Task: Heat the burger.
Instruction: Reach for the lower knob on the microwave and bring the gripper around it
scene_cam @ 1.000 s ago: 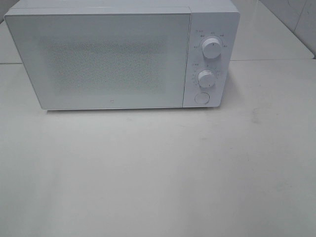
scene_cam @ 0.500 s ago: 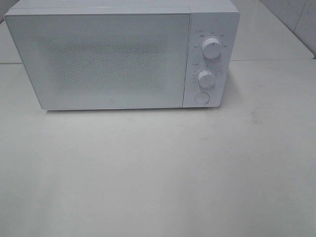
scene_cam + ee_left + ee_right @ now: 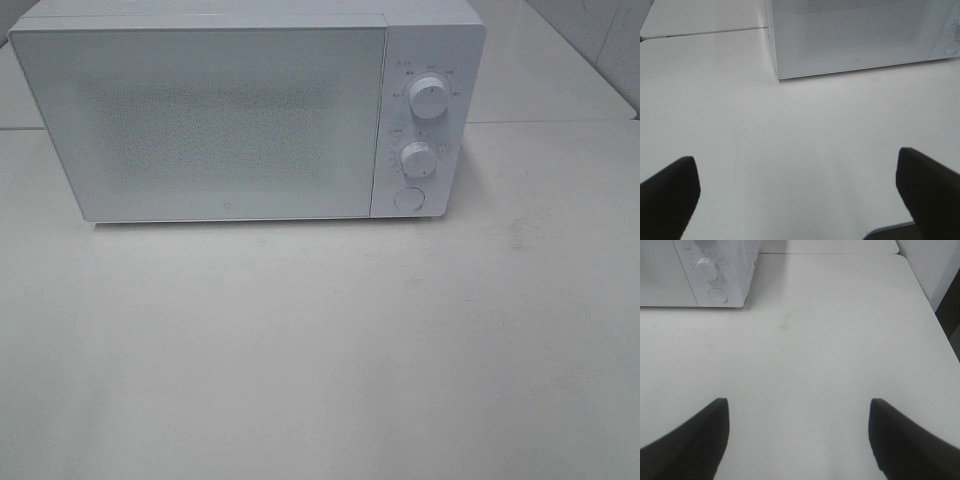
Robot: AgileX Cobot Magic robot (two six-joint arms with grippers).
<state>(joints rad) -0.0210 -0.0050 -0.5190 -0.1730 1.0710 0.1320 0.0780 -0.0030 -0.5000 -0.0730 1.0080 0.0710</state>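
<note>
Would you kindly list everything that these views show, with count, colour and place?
microwave: one, white, door shut, at the back of the table.
upper knob: one, white, on the microwave's right panel.
lower knob: one, white, under the upper knob.
button: one, white, round, below the lower knob.
table: one, white, under the microwave.
burger: none in view.
left hand: one, black fingers, open, empty, over the table before the microwave.
right hand: one, black fingers, open, empty, over the table.
</note>
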